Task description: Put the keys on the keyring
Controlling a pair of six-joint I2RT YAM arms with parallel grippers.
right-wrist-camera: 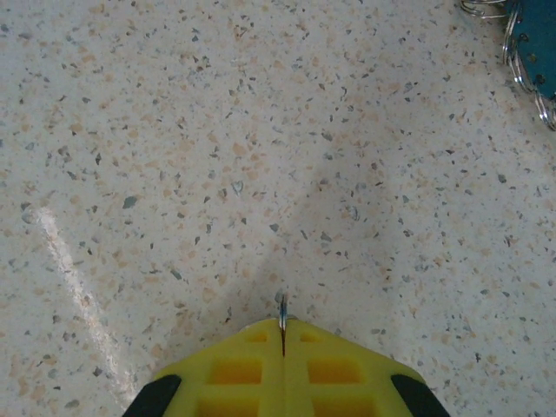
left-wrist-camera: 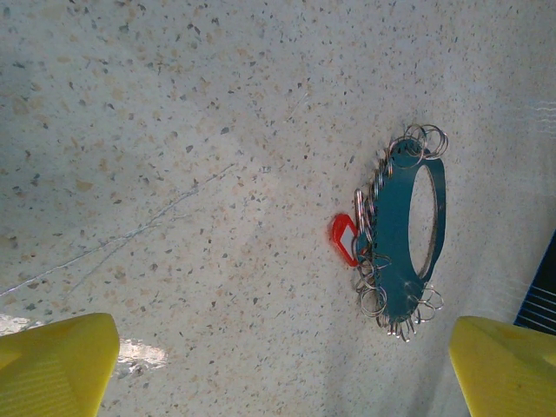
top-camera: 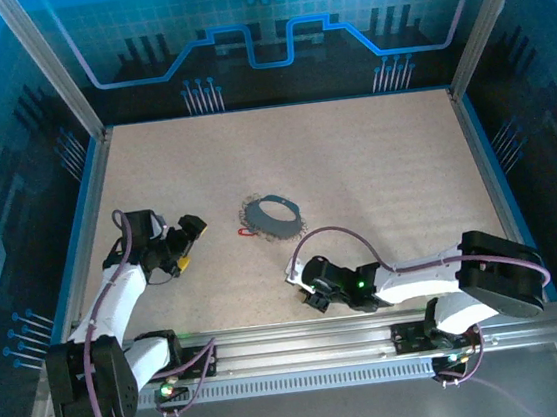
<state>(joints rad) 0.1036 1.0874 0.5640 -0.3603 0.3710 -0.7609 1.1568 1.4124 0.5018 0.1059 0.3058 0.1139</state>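
Note:
The keyring lies flat mid-table, a dark teal oval strap loop edged with several thin silver rings. A red key tag lies against the strap's left side and shows as a red speck from above. My left gripper stands open left of it, its yellow pads wide apart with bare table between them. My right gripper is shut below the keyring. A thin silver metal piece, seen edge-on, pokes out between its tips; I cannot tell what it is.
The speckled tabletop is framed by aluminium rails and blue walls. A corner of the strap and rings shows at the top right of the right wrist view. The arm bases sit on the rail at the near edge.

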